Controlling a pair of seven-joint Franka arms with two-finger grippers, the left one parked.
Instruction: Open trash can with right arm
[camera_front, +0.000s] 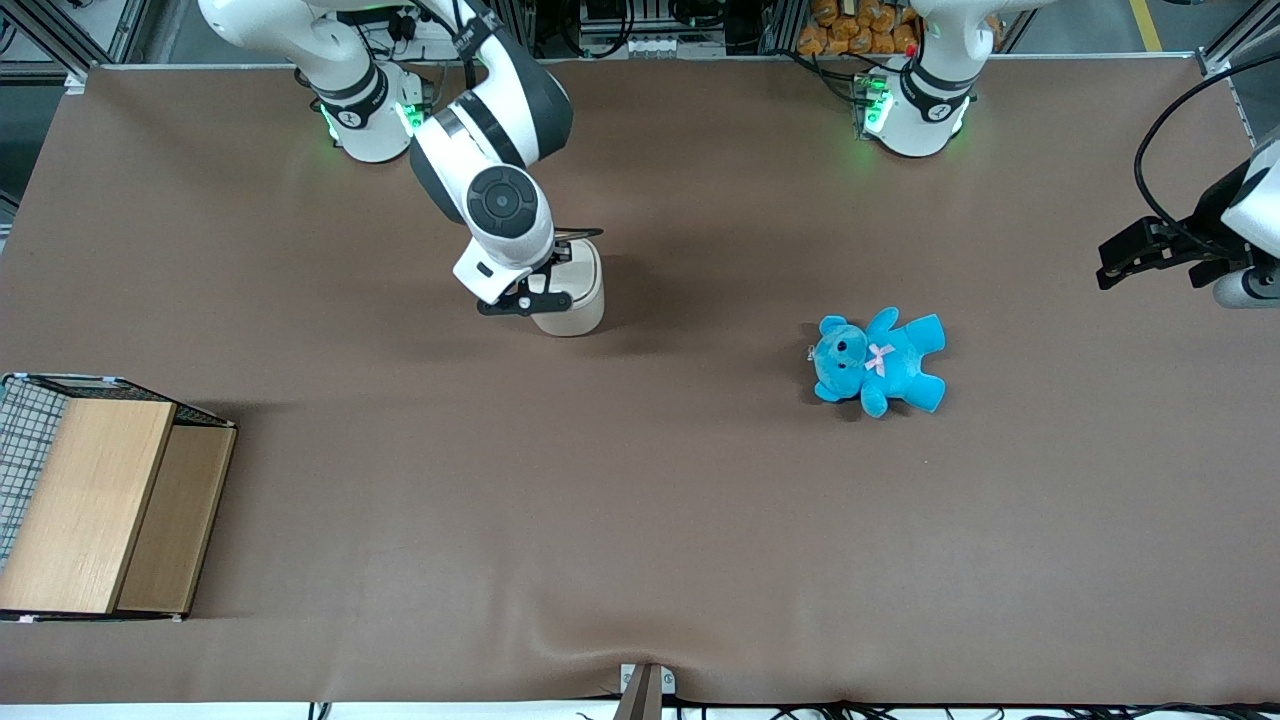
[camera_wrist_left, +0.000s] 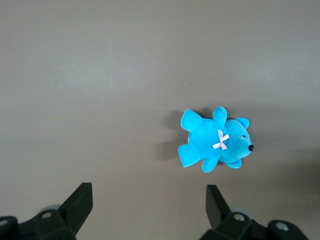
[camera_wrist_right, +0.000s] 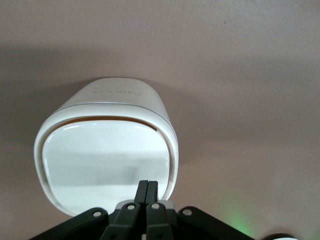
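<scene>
End effector (camera_wrist_right: 146, 192): fingers pressed together, holding nothing, tips poised directly over the lid (camera_wrist_right: 105, 165) of the can (camera_wrist_right: 107, 145), at the lid's edge nearest the wrist. Contact between tips and lid cannot be confirmed.

Can: upright on the tabletop (camera_front: 640, 520), immediately beneath the end effector (camera_front: 530, 298) and partly hidden by the right arm (camera_front: 500, 190) in the front view. The lid sits nearly flush in its rim, with a thin tan gap showing along the edge farthest from the fingertips.

Handling assessment: smooth, glossy plastic, likely light, stiff and slippery. A sideways push would probably slide or tip it. The flap appears to pivot, so a gentle downward press on the lid, rather than a grasp, seems the suitable point of action.

A teddy (camera_front: 878, 360) lies well apart, toward the parked arm's end.
</scene>
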